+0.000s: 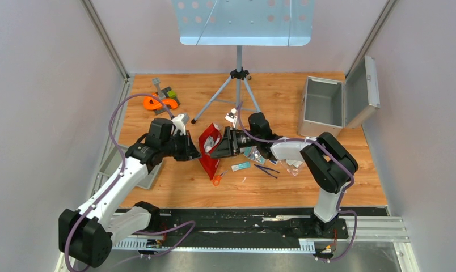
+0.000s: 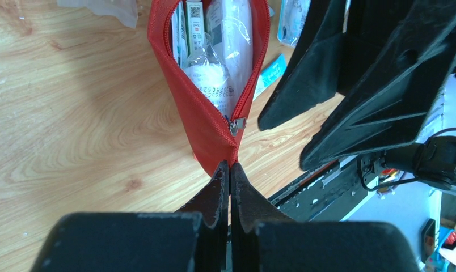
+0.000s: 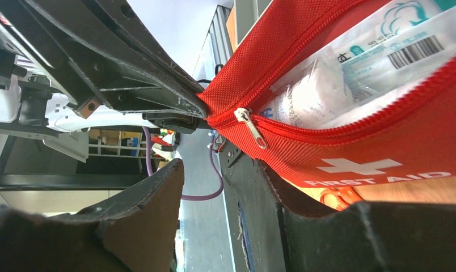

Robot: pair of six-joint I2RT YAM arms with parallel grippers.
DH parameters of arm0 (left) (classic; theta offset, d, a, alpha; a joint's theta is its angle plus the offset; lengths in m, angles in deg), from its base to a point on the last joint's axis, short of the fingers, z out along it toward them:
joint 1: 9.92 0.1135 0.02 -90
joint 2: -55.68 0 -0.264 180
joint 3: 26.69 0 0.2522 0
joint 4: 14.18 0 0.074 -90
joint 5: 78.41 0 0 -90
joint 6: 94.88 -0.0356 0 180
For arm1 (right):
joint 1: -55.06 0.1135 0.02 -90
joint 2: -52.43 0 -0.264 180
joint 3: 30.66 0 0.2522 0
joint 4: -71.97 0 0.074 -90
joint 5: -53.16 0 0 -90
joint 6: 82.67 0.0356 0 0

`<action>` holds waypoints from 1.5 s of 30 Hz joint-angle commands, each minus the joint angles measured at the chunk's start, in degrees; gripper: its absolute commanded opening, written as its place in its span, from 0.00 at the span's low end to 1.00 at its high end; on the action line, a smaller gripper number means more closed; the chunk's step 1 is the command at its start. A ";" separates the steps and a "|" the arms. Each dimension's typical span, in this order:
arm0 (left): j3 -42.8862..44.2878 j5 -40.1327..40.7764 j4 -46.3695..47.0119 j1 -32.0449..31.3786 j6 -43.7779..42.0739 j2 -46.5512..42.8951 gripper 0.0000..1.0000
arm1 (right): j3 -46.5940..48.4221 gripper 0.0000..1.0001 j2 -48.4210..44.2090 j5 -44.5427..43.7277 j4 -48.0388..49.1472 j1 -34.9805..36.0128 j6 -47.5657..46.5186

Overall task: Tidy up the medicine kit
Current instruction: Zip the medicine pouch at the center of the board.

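The red first-aid pouch (image 1: pixel 209 149) stands on the wooden table, unzipped, with white packets and a wrapped bandage roll inside (image 2: pixel 214 68). My left gripper (image 1: pixel 194 152) is shut on the pouch's end corner (image 2: pixel 230 164), just below the zip pull (image 2: pixel 237 125). My right gripper (image 1: pixel 215 148) is at the pouch's other side, jaws open and holding nothing (image 3: pixel 214 167). One of its fingers (image 3: pixel 305 215) lies against the pouch's printed side, and the zip pull (image 3: pixel 249 126) hangs just ahead of it. Orange scissors (image 1: pixel 217 179) lie partly under the pouch.
A teal packet (image 1: pixel 241 166), purple tweezers (image 1: pixel 266 169) and small sachets (image 1: pixel 255 155) lie right of the pouch. An open metal box (image 1: pixel 323 105) stands at the back right. A tripod stand (image 1: pixel 239 85) rises behind. Orange parts (image 1: pixel 159 103) lie back left; a grey tray (image 1: pixel 109 164) hangs off the left edge.
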 commanded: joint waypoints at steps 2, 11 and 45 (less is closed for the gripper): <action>0.47 -1.99 3.95 0.21 -0.31 -2.30 0.00 | 1.97 0.47 2.13 -1.96 5.56 0.87 2.39; 0.44 -5.19 5.32 0.21 -0.78 -2.53 0.00 | 1.79 0.47 5.09 -3.16 11.80 0.87 6.97; -0.35 -6.76 5.81 0.21 -0.19 -2.80 0.00 | 1.30 0.36 13.71 -0.86 36.44 0.50 22.97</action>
